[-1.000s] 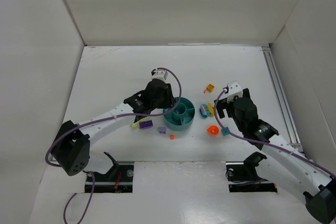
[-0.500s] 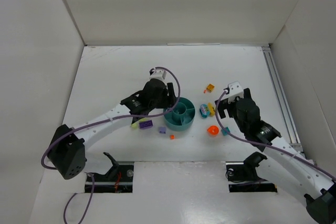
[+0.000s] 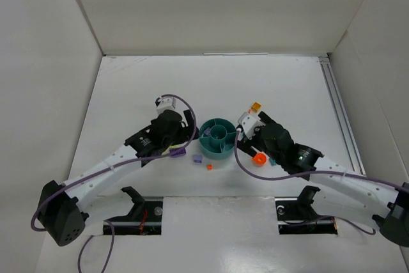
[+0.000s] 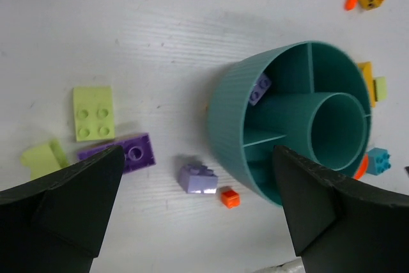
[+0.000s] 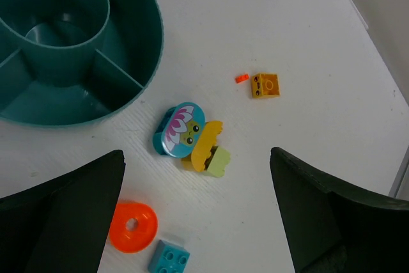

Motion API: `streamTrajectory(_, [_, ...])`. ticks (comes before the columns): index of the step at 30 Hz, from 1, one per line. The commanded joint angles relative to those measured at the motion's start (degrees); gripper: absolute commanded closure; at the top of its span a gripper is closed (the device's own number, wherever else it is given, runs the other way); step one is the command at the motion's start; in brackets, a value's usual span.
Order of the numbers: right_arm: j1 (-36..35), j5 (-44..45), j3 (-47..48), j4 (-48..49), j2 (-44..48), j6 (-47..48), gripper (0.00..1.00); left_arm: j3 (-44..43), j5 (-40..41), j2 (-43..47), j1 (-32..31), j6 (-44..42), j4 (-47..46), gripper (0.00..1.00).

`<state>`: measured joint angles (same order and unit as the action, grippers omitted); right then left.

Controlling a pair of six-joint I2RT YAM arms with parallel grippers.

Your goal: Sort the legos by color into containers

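Legos (image 4: 93,113) lie scattered on the table (image 4: 160,17) either side of the teal dish (image 4: 223,113), with one purple brick (image 4: 261,87) already in a wedge. My left gripper (image 4: 198,158) and right gripper (image 5: 197,156) both gape fully, holding nothing. I'd lower the left squarely astride the lavender brick (image 4: 197,178), clear of the dish wall, then close.

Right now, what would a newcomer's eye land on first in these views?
The round teal dish in the middle of the scene stands out, one purple brick leaning inside a wedge section. Bright loose pieces lie either side of it in the top view: a yellow-green plate and a flat purple brick on the left, an orange ring and a flower-faced blue piece on the right.
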<state>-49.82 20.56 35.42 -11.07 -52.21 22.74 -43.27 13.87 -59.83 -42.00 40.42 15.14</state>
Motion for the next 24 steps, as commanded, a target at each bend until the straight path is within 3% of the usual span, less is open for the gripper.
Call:
streamTrajectory(1, [-0.54,1.5,3.6,1.93,-0.7,0.55,0.0,2.48,1.25,2.0,0.34,5.36,5.07,0.0])
streamTrajectory(3, [-0.54,-1.99,4.13,2.71,0.61,1.51,0.0,5.02,1.25,2.61,0.34,8.25,7.09,0.0])
streamTrajectory(5, [-1.32,-8.91,5.09,2.72,1.92,5.9,0.08,7.48,3.26,2.62,0.34,11.15,8.41,0.0])
streamTrajectory(10, [-11.93,-11.23,11.4,0.01,-2.45,11.79,0.08,9.52,4.49,5.16,0.34,15.64,8.95,0.0])
streamTrajectory(13, [-18.09,-14.05,15.19,-1.05,-11.58,14.87,0.12,9.52,7.3,7.01,0.34,15.65,8.95,0.0])
streamTrajectory(19, [-22.77,-15.9,26.18,-1.06,-32.15,17.34,0.15,5.91,16.25,7.71,5.86,13.63,10.7,0.0])
streamTrajectory(24, [-22.77,-17.83,32.16,-1.06,-41.39,17.34,0.15,6.87,9.09,8.67,17.71,11.19,5.27,0.0])
